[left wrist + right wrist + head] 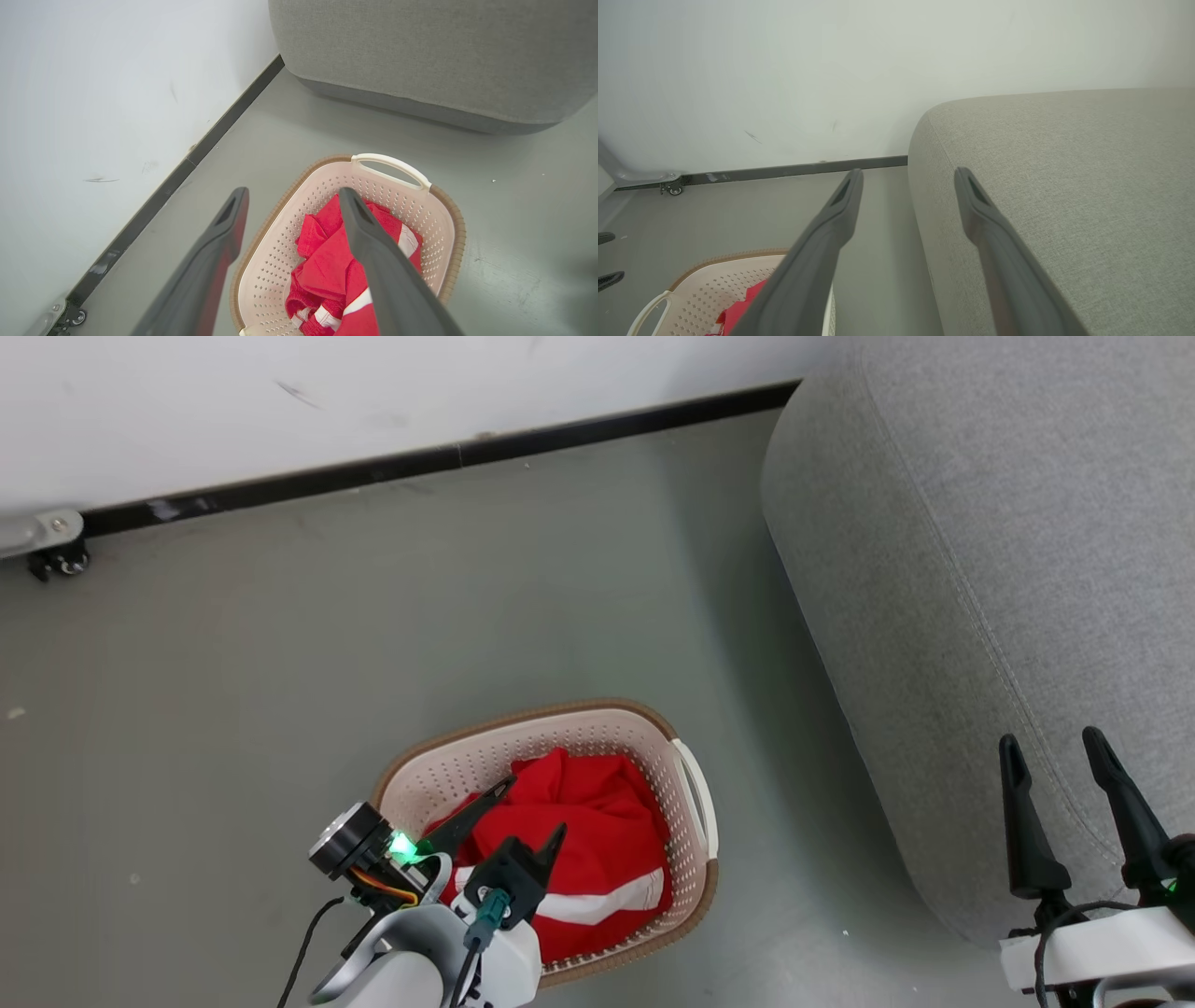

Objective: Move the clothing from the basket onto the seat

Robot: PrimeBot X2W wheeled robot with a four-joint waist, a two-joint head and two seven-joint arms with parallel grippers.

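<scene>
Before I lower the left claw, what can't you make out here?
- Garment count: the clothing is one crumpled heap; in the head view the left claw covers part.
- The basket, near rim: head view, hidden behind the left forearm.
- The seat, full extent: cut off by the frame edge in every view.

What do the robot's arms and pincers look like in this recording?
The left pincer and right pincer each have two long, dark, tapering fingers. Both forearm shells are glossy white. The left wrist carries a round silver cap, a green light, orange and yellow wires, a teal plug and a thin black cable.
</scene>
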